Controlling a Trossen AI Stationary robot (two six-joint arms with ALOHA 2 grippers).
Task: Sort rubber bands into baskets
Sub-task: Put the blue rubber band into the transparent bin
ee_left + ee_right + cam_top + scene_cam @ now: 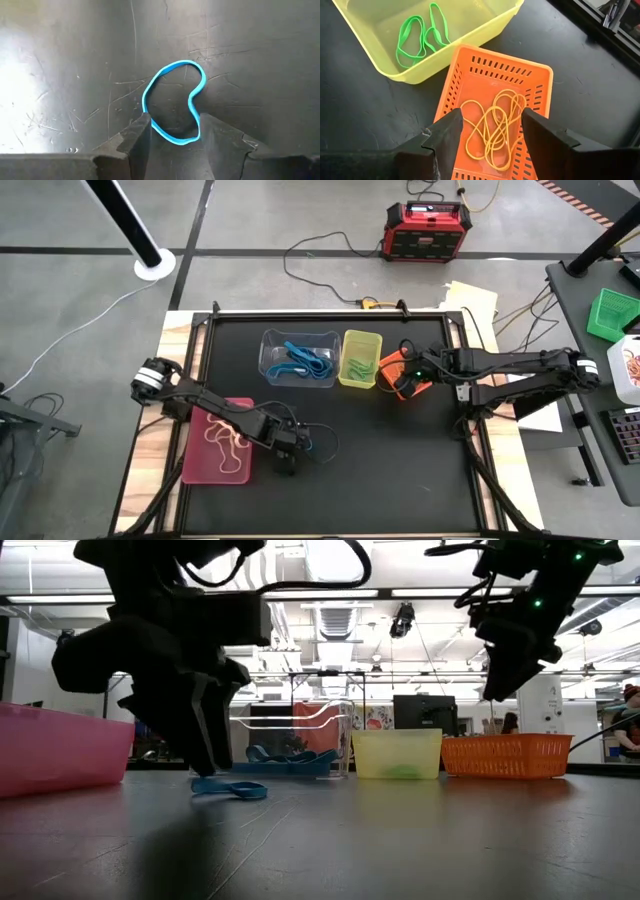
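Left tool [172, 131] apart astride blue rubber band [175, 102]; right tool [490, 130] apart above orange bin [540, 75].

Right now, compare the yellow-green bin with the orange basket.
The yellow-green bin has smooth, solid, translucent walls; the orange basket has slotted walls. The bin holds green rubber bands; the basket holds yellow-orange rubber bands. The right gripper hangs open over the basket, not the bin. Both are rectangular and sit side by side.

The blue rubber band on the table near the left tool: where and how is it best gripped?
Probably from straight above, pinching the narrow end of the blue rubber band that lies flat between the open fingers of the left tool.
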